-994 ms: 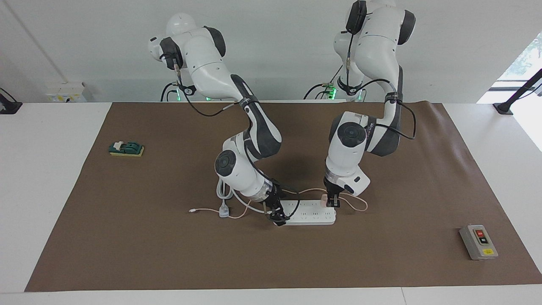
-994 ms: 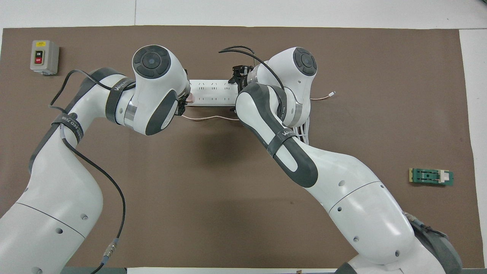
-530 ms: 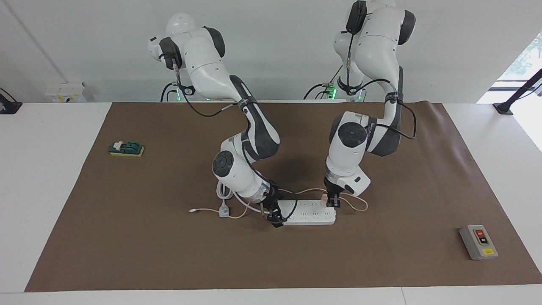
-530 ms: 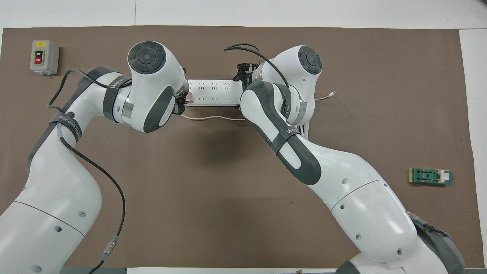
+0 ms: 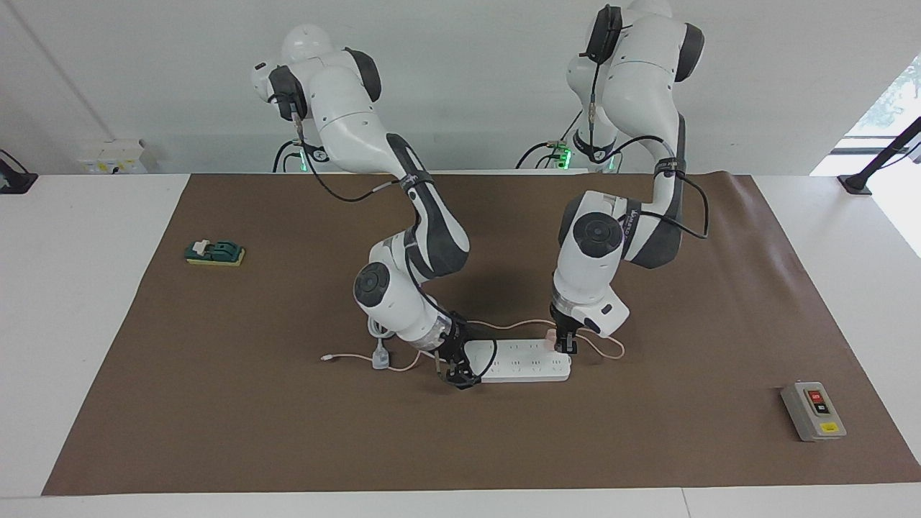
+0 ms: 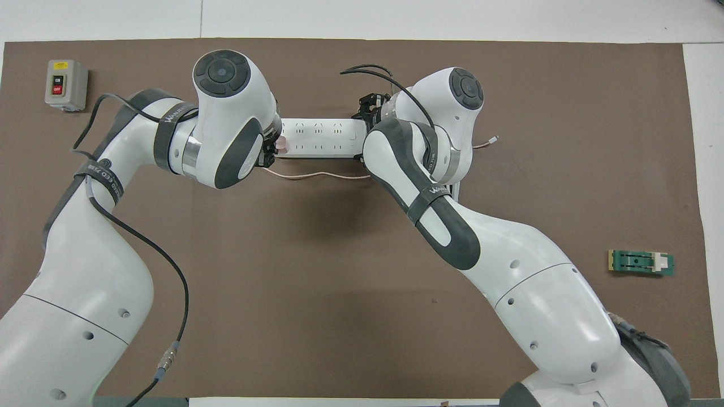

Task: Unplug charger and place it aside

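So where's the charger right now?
In the facing view the charger sits plugged into the power strip at its end toward the left arm, with the left end effector shut on it.

From my seat the brown mat [image 5: 216,403] looks like matt paper, slightly creased at one edge. The power strip [image 5: 525,361] is smooth white plastic, the charger [image 5: 551,338] pale pink, probably plastic too. My arms' shells shine glossy white; the switch box [image 5: 811,411] seems dull grey metal.
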`<state>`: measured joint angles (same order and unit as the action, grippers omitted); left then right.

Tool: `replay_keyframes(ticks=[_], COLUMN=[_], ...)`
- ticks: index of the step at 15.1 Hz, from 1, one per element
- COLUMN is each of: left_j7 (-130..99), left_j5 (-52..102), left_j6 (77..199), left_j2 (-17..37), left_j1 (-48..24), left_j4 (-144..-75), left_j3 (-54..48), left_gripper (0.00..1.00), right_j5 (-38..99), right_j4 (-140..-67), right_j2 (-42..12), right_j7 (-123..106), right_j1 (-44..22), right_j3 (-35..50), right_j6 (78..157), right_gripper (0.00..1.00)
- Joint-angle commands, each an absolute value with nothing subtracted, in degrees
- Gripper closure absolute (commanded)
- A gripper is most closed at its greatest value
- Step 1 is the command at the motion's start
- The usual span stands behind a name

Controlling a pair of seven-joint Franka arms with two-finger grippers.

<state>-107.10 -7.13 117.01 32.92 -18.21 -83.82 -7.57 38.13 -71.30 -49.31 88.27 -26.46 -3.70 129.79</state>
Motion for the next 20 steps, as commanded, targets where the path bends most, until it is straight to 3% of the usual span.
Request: replay_keyframes(ticks=[1,3,8,9,10,11,15,20], left_j7=[-105.6,-105.5,-98.3,-94.8,-91.6,-88.1,-69.7,-46.8], left_j5=[-6.2,-6.2,-6.2,-5.9,-5.9,-5.9,-6.0,-6.2], left_j6=[112.1,111.7,107.5,106.9,105.6,103.8,99.8,101.2], left_j2=[31.2,31.1,28.2,27.3,26.8,26.0,23.0,15.8], left_j1=[-18.5,-18.5,-18.2,-18.2,-18.1,-18.1,-17.1,-14.9], left_j4=[-82.5,-82.4,-82.4,-82.6,-82.6,-82.6,-84.2,-93.2], left_j3=[-7.6,-7.6,-7.6,-7.5,-7.5,-7.6,-7.6,-7.6], left_gripper=[1.0,1.0,1.0,1.0,1.0,1.0,1.0,1.0], right_j5=[37.4,37.4,37.5,37.5,37.5,37.4,36.7,35.2], right_j4=[-70.6,-70.6,-70.6,-70.6,-70.6,-70.6,-72.3,-76.6], right_j2=[-50.1,-50.1,-50.1,-50.1,-50.0,-49.6,-46.2,-40.1], right_j7=[86.7,86.7,86.9,87.0,87.2,87.2,87.2,87.1], right_j1=[-26.0,-26.1,-26.1,-26.1,-26.1,-26.2,-24.7,-24.5], right_j3=[-3.3,-3.3,-3.3,-3.3,-3.3,-3.3,-3.5,-5.6], right_j6=[130.9,130.9,131.0,131.0,130.9,130.6,129.2,125.2], right_gripper=[0.83,0.89,0.87,0.76,0.23,0.0,0.0,0.0])
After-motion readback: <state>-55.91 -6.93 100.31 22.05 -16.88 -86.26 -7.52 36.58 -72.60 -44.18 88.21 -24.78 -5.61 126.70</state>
